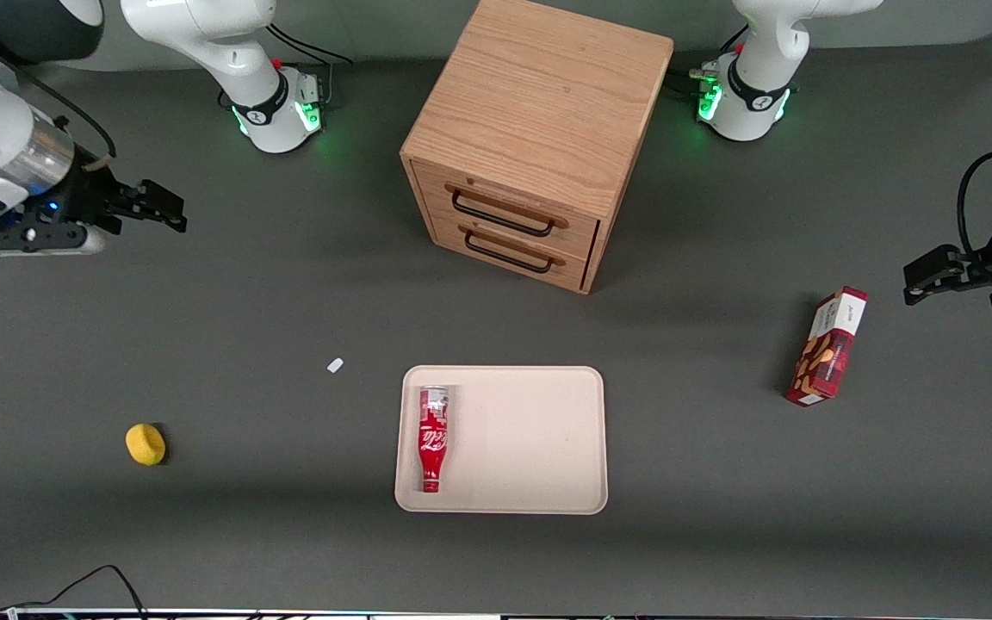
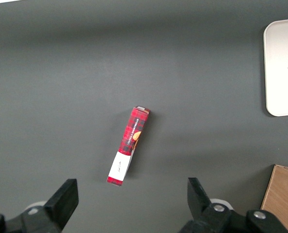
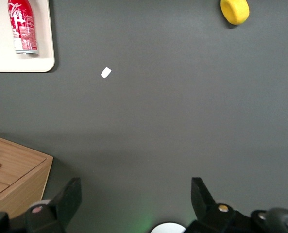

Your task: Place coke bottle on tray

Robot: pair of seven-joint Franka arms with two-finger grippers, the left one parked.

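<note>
Right-arm gripper (image 1: 170,209): raised over the working arm's end of the bench (image 1: 289,534), well apart from every object. Its fingers stand spread wide with nothing between them; the right wrist view shows both black fingertips (image 3: 68,196) parted over bare grey surface.

Small white scrap (image 1: 335,365): lies flat on the bench, between the gripper and the tray, nearer the tray. Also seen from the right wrist (image 3: 106,73), just off the tray's corner.

Yellow round object (image 1: 145,444): on the bench toward the working arm's end, nearer the front camera than the scrap. Wrist view agrees (image 3: 234,11).

Tray (image 1: 530,430): cream, rounded corners, low rim, flat on the bench in front of the cabinet's drawers, apart from it.

Coke bottle (image 1: 432,437): lying on its side inside the tray, along the tray's short edge on the working arm's side. Red cap points toward the front camera, silver-white base toward the cabinet. Right wrist view shows the base end (image 3: 22,26) resting within the rim.

Wooden cabinet (image 1: 539,129): two drawers, both closed, dark handles facing the tray.

Red-and-white snack box (image 1: 827,346): toward the parked arm's end of the bench, well apart from the tray.
</note>
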